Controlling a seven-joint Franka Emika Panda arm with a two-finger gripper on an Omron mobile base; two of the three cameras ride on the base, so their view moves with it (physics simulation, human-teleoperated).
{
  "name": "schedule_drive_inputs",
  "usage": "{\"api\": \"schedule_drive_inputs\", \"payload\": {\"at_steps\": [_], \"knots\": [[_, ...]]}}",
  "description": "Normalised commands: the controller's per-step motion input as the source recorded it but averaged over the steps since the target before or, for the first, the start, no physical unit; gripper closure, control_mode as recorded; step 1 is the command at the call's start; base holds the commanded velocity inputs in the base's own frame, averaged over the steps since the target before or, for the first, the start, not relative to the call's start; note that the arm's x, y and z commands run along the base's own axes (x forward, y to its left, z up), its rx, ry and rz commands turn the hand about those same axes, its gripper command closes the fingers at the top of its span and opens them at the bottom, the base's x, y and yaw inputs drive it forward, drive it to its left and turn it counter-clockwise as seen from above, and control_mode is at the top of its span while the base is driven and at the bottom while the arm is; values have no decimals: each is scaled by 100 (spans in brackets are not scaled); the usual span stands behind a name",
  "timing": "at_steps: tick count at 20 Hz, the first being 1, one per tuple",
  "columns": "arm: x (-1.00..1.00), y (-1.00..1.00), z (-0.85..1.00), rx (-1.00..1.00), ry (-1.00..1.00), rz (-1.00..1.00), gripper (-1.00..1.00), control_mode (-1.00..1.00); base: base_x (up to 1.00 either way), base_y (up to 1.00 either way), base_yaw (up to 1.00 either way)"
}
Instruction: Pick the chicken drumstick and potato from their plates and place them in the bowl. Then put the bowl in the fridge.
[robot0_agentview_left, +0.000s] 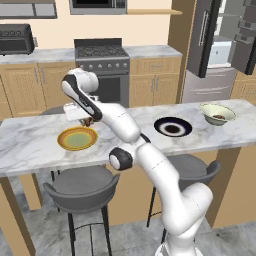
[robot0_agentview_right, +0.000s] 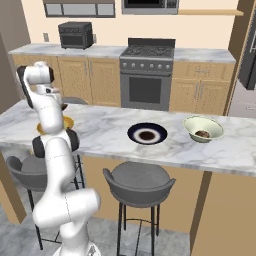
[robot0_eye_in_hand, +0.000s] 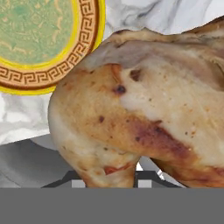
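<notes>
Kitchen with a marble island and wooden cabinetry

A white-grey marble counter (robot0_agentview_left: 40, 137) is spanned across the foreground, with two grey stools (robot0_agentview_left: 82, 186) tucked under its near edge. Behind it, a steel range (robot0_agentview_right: 146, 75) is set between light wooden cabinets (robot0_agentview_right: 85, 80) beneath a second marble worktop. A dark toaster oven (robot0_agentview_right: 75, 34) is placed on that worktop, and a microwave (robot0_agentview_left: 98, 6) is mounted above the range. The walls are painted cream; the floor is laid in grey tile.

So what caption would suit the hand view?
End effector holding the chicken drumstick above the marble counter, beside the yellow plate.
</notes>
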Motion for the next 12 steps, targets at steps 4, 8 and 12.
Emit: {"api": "schedule_drive_inputs", "payload": {"at_steps": [4, 8, 12], "knots": [[-47, -71, -1, 0, -15, -5, 100, -100, 0, 0, 0], [-47, -74, -9, 0, -25, 0, 100, -100, 0, 0, 0], [-47, -71, -14, 0, -29, 0, 100, -100, 0, 0, 0]]}}
